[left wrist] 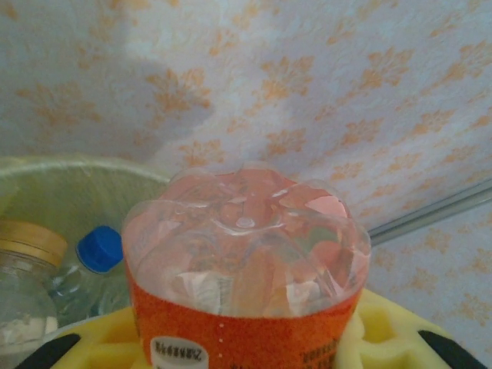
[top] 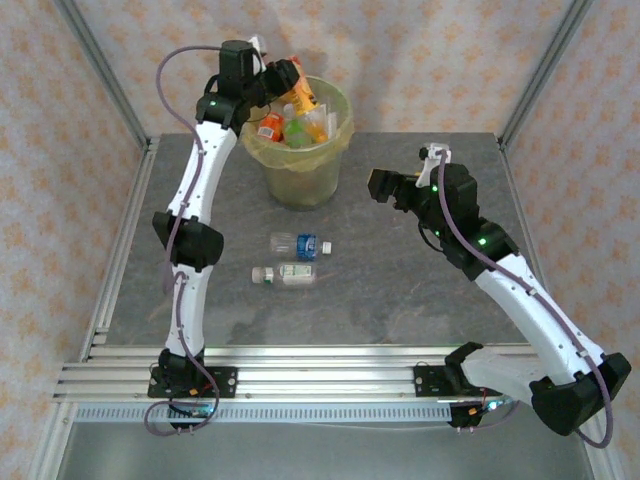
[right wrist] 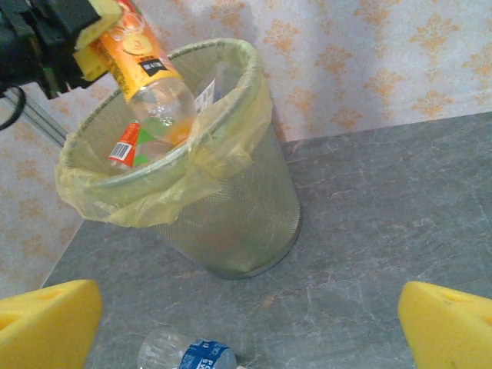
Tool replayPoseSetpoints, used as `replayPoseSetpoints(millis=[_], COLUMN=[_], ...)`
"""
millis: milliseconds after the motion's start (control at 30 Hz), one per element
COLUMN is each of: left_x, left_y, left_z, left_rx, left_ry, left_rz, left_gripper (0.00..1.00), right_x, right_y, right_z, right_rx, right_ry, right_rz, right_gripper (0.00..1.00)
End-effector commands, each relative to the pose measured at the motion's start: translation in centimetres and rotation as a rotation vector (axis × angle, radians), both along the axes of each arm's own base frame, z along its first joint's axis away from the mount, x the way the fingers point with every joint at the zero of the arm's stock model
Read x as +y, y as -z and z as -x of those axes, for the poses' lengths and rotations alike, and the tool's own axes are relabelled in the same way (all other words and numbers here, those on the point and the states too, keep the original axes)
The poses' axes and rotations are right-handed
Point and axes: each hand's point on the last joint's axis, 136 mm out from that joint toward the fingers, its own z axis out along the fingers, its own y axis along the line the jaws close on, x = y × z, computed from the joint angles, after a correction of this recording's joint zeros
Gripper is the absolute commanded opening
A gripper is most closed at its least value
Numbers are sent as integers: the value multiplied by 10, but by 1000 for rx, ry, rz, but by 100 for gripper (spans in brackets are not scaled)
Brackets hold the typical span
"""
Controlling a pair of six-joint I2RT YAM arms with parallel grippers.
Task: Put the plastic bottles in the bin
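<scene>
My left gripper (top: 283, 80) is shut on an orange-labelled bottle (top: 303, 96), held tilted above the bin (top: 300, 182). In the left wrist view the bottle's clear base (left wrist: 246, 246) sits between the yellow pads (left wrist: 378, 332). The right wrist view shows that bottle (right wrist: 147, 71) hanging base-down over the bin's rim (right wrist: 231, 131). Several bottles (top: 285, 128) lie inside the bin. Two more lie on the table: one with a blue label (top: 300, 243) and one with a white label (top: 286, 274). My right gripper (top: 384, 190) hangs open to the right of the bin, with nothing between its pads (right wrist: 48, 323).
The bin's yellowish bag (right wrist: 146, 192) droops over the mesh wall. Inside are a blue-capped bottle (left wrist: 94, 254) and a gold-lidded one (left wrist: 27, 244). The blue-label bottle (right wrist: 188, 355) lies just below my right gripper. Grey table (top: 400, 290) stretches right of the bottles; frame posts stand at the corners.
</scene>
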Motion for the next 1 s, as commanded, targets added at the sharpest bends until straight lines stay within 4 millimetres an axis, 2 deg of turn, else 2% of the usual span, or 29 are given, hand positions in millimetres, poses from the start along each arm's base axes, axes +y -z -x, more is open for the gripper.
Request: replayPoseSetpoints(millis=[0,133,333,600,800,967], left_x=[-6,-8,0,23,37,26], left_y=[-17,-5,2,-11,-25,-24], left_z=[2,-2,-10,-8,-2,-4], left_rx=[-45,-17,-1,-19,-45,-49], left_ry=[40,49,24,-42,-97,-63], left_rz=[42,49,69,45,-1,33], left_gripper=[35,38,61,86,86,71], right_x=[-2,-4,-3,-1,3,5], right_y=[1,1,2,5,4,-5], right_z=[0,0,0,-3,-7,-16], right_rx=[7,7,6,12,10,-1], right_ry=[19,25,24,17,12,25], right_rz=[-4,0,1,2,1,-1], right_gripper=[99,99,99,99,99,99])
